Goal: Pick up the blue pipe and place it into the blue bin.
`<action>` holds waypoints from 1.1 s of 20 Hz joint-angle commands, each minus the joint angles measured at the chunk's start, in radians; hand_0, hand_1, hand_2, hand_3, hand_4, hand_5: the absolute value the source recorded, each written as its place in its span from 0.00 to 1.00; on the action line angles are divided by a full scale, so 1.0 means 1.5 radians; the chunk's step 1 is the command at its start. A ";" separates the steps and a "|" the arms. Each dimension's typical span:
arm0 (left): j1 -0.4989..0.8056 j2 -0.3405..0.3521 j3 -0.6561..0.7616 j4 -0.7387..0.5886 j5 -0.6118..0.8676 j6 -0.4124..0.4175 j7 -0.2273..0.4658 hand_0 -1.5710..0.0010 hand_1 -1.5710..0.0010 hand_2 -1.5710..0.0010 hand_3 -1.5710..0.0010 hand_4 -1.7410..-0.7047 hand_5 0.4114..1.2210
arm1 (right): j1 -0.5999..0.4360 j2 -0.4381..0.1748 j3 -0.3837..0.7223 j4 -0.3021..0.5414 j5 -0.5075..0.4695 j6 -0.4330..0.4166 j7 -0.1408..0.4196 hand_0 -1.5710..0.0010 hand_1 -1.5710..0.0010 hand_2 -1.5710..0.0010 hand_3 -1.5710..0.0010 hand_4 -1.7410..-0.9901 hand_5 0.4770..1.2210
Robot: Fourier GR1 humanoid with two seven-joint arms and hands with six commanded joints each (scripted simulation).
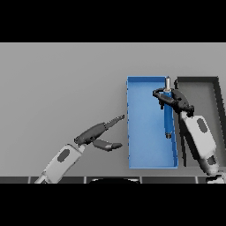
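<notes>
The blue pipe (168,119), a slim blue rod with a grey tip at its far end, runs lengthwise along the right side of the blue bin (145,128). My right hand (171,98) is over the bin's far right part, its dark fingers curled round the pipe's upper end. I cannot tell whether the pipe rests on the bin floor or hangs just above it. My left hand (95,132) hovers over the table left of the bin, fingers straight and thumb spread, holding nothing.
A dark grey bin (216,95) stands right beside the blue one, partly covered by my right forearm (199,137). Bare grey table stretches to the left and far side.
</notes>
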 commanded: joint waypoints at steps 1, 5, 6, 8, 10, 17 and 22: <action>-0.002 -0.004 -0.003 -0.009 -0.001 0.004 0.011 1.00 1.00 1.00 1.00 0.88 0.08 | -0.003 -0.027 0.051 0.005 -0.059 -0.045 0.000 0.07 0.12 0.15 0.49 0.28 0.96; 0.001 0.000 -0.002 -0.002 -0.005 0.003 -0.001 1.00 1.00 1.00 1.00 0.88 0.08 | -0.057 -0.094 0.193 0.043 -0.210 -0.089 0.000 0.62 0.64 0.65 0.79 0.58 0.95; 0.002 -0.001 -0.002 -0.003 -0.006 0.006 0.004 1.00 1.00 1.00 1.00 0.88 0.08 | -0.060 -0.103 0.209 0.030 -0.202 -0.067 0.000 0.69 0.71 0.72 0.83 0.63 0.89; -0.003 -0.003 0.001 -0.002 -0.001 0.004 0.004 1.00 1.00 1.00 1.00 0.88 0.08 | -0.069 -0.134 0.237 -0.002 -0.160 -0.021 0.000 0.80 0.82 0.82 0.89 0.70 0.76; -0.002 -0.005 -0.001 -0.001 -0.003 0.006 0.006 1.00 1.00 1.00 1.00 0.88 0.08 | -0.080 -0.136 0.255 0.001 -0.137 -0.011 0.000 0.87 0.88 0.89 0.93 0.72 0.66; 0.003 0.005 0.004 -0.010 0.004 0.004 0.006 1.00 1.00 1.00 1.00 0.88 0.07 | -0.085 -0.152 0.290 -0.014 -0.121 -0.033 0.000 0.97 0.98 0.98 0.99 0.74 0.44; 0.000 0.009 0.006 -0.012 0.003 0.003 0.005 1.00 1.00 1.00 1.00 0.88 0.07 | -0.085 -0.158 0.292 -0.018 -0.114 -0.024 -0.015 0.99 0.99 0.99 0.99 0.74 0.40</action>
